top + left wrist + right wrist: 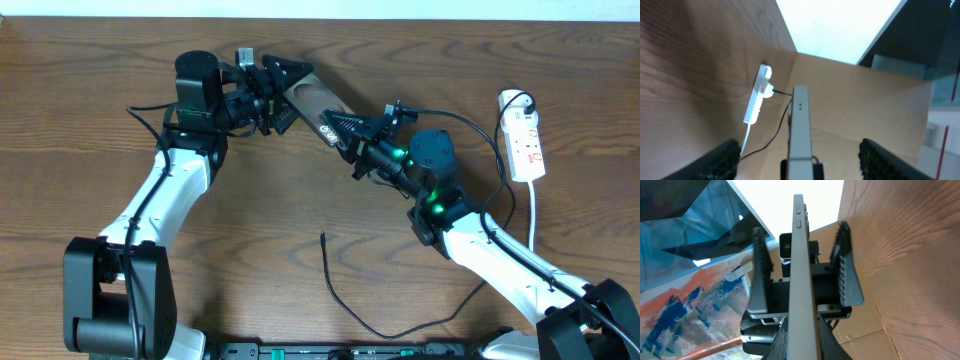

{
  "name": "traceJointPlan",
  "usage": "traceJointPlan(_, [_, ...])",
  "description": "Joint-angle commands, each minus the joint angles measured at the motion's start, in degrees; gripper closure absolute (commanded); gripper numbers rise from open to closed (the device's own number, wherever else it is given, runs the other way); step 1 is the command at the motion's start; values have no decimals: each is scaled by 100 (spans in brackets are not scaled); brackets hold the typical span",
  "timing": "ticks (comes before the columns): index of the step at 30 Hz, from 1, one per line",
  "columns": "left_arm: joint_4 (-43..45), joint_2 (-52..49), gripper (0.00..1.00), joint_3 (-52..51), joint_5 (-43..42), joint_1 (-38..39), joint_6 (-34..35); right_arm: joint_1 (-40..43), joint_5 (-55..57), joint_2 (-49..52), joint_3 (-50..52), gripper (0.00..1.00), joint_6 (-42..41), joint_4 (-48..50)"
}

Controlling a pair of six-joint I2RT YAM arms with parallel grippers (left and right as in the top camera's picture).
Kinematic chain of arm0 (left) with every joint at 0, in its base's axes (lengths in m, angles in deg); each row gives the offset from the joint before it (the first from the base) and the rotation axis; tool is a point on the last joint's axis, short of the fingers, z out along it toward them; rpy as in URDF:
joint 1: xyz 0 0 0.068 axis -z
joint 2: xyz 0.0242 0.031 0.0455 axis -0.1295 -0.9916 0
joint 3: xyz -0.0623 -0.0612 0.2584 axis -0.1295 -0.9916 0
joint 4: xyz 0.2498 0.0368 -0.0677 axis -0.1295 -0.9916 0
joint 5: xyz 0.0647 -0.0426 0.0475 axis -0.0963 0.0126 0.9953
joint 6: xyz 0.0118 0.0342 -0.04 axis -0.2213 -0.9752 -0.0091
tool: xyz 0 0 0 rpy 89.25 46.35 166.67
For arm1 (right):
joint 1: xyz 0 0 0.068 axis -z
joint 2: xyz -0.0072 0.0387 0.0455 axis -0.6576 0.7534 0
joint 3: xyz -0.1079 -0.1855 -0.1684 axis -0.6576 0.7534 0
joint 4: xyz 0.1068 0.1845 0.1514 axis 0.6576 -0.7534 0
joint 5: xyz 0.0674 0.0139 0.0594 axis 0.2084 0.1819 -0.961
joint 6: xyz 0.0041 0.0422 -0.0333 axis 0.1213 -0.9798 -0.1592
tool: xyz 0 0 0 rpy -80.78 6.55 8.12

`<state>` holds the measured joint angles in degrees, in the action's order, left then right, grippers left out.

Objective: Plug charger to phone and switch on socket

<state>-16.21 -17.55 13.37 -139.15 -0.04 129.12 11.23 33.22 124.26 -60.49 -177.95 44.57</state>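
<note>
The phone (312,102) is held off the table, edge-on in both wrist views (800,120) (802,270). My right gripper (346,134) (802,342) is shut on its lower right end. My left gripper (283,95) (799,145) is open, with a finger on each side of the phone's other end, not touching it. The charger (345,296) lies loose on the table in front, and its plug tip (322,236) is free, well below the phone. The socket (526,135) (758,95) lies at the far right with a black plug in its top end.
The socket's white cord (534,215) runs down the right side toward the front edge. The right arm's body (500,255) crosses the lower right. A black bar (350,350) lines the front edge. A pale wall stands behind the table.
</note>
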Motion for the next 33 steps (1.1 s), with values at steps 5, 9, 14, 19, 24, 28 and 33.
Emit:
traceJointPlan(5, [48,116,30,131,175,13,-295,-181,199,-28,-92,99,-55,105])
traceJointPlan(9, [48,116,47,129,214,13,-295,-234,225,-28,-92,99,-55,103])
traceJointPlan(14, [46,114,69,129,256,13,-295,-247,225,-28,-92,99,-50,85])
traceJointPlan(19, [44,116,92,129,280,13,-295,-247,223,-28,-92,99,-48,85])
traceJointPlan(24, [42,114,92,129,297,13,-295,-247,221,-28,-92,99,-28,81])
traceJointPlan(28, [42,114,93,129,302,13,-295,-247,221,-28,-92,99,17,74])
traceJointPlan(33, [42,114,92,129,299,13,-295,-247,223,-28,-92,57,125,22])
